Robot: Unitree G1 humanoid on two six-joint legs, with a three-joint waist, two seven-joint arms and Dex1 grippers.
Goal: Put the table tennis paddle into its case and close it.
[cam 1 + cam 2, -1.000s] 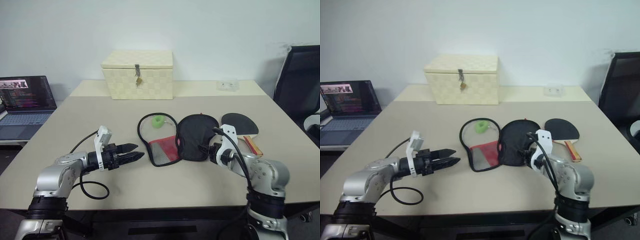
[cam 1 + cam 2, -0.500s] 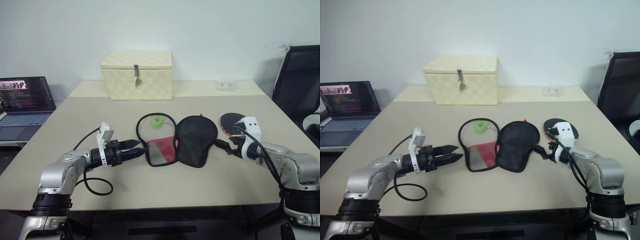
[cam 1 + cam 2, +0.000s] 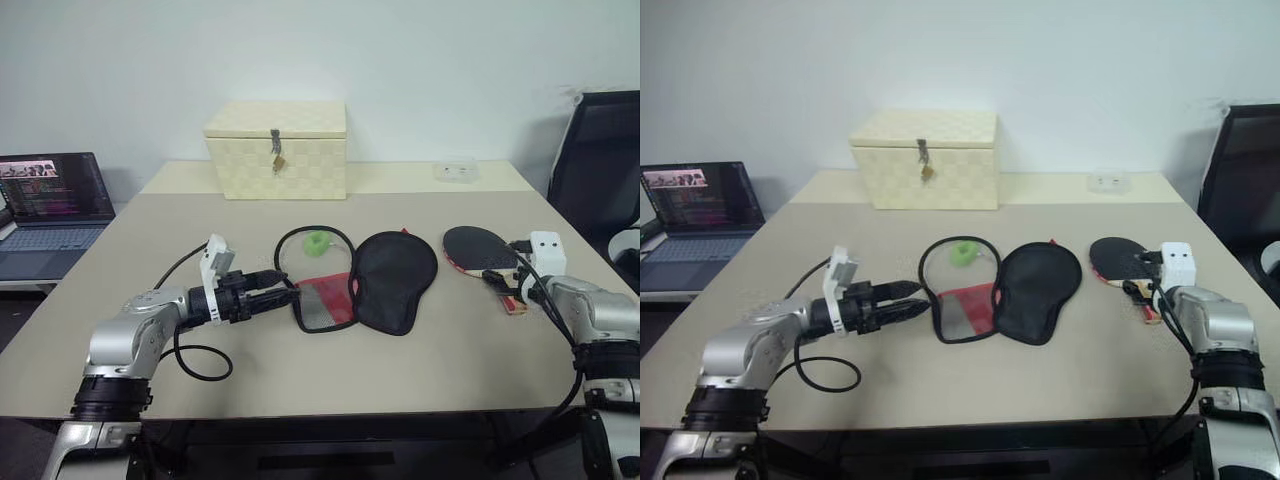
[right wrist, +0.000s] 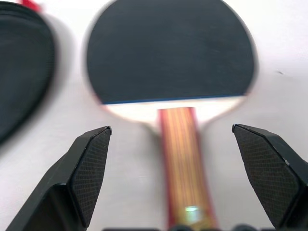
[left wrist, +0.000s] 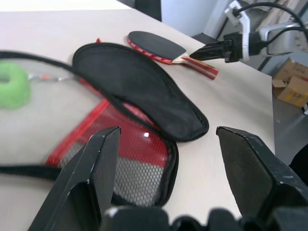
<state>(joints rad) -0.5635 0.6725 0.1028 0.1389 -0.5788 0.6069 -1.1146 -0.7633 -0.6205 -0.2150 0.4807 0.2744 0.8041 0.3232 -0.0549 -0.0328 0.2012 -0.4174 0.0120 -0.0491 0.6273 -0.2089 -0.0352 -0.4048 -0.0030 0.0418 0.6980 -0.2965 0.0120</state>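
Cream woven box [image 3: 277,149] and laptop [image 3: 53,212] stand behind case [image 3: 360,279].

text: none legible | laptop screen [image 3: 50,185]: lines too small

The left gripper [image 5: 166,154] has its two black fingers [image 5: 94,168] spread wide apart over the table [image 5: 231,103]. Between them lies the open black case [image 5: 137,91] with its red mesh pocket [image 5: 130,159]. A green ring [image 5: 12,89] sits inside. Beyond it, the paddle [image 5: 159,45] lies flat, with the right gripper [image 5: 207,49] at its handle.
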